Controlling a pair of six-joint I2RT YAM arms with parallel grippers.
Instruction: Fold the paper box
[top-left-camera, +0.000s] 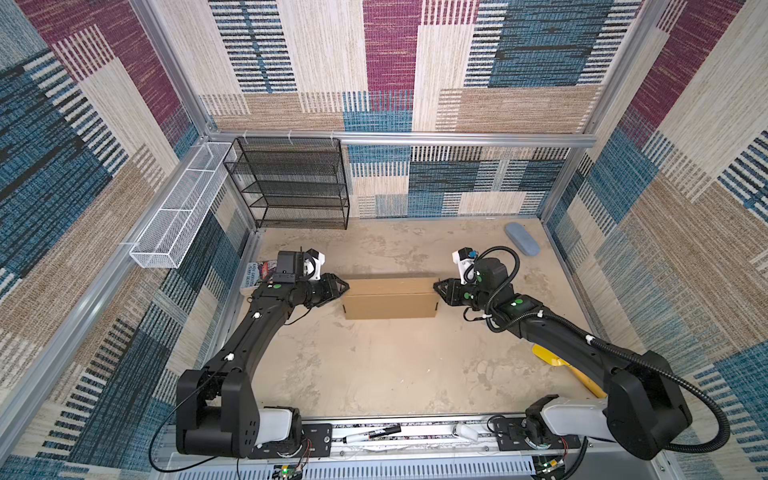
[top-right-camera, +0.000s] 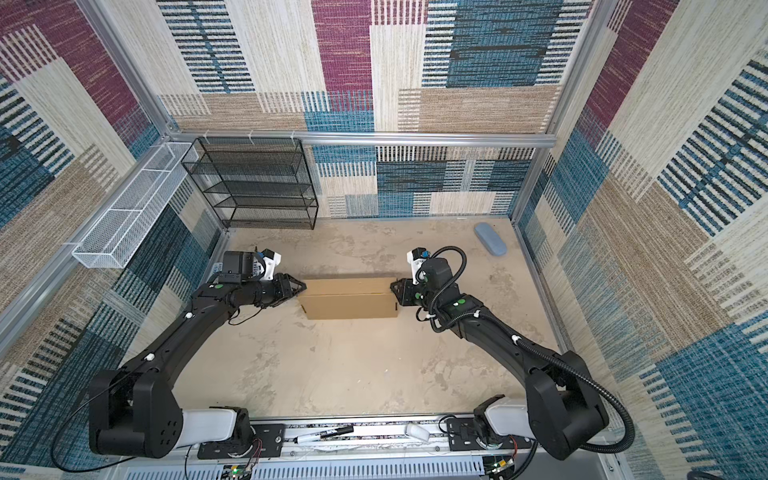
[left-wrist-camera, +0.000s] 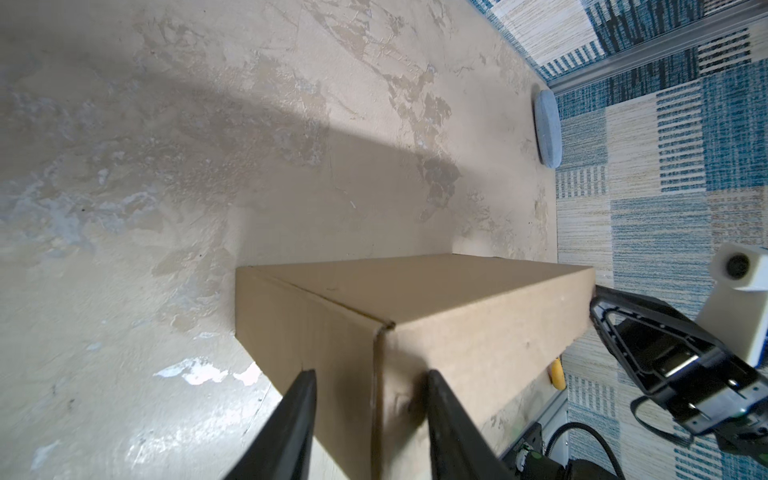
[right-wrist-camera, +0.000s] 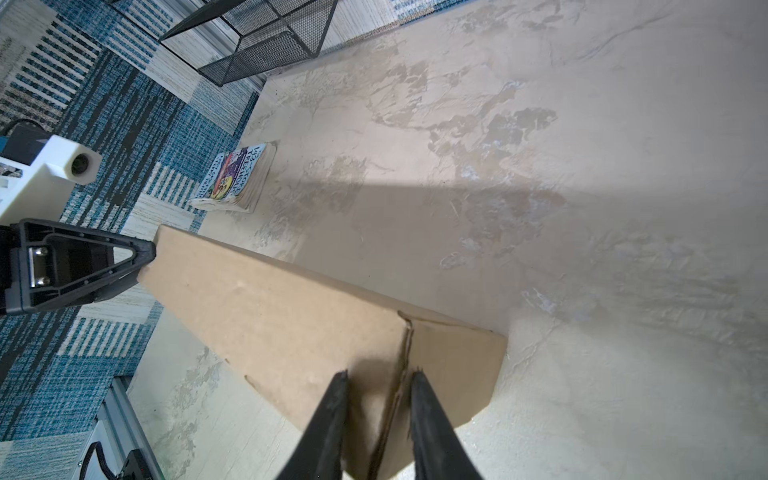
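paper box (top-left-camera: 390, 297): folded shut, mid-worktop (top-left-camera: 374, 365), between my pincers | left pincer (top-left-camera: 346, 288): jaws apart, tips against one end | right pincer (top-left-camera: 434, 286): narrowly parted at opposite end, grip unclear

Robot lab — alu-frame enclosure (top-left-camera: 457, 139)

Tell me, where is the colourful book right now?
The book lies at the left edge of the table in a top view, partly hidden behind the left arm, nearer the camera than the black mesh rack.
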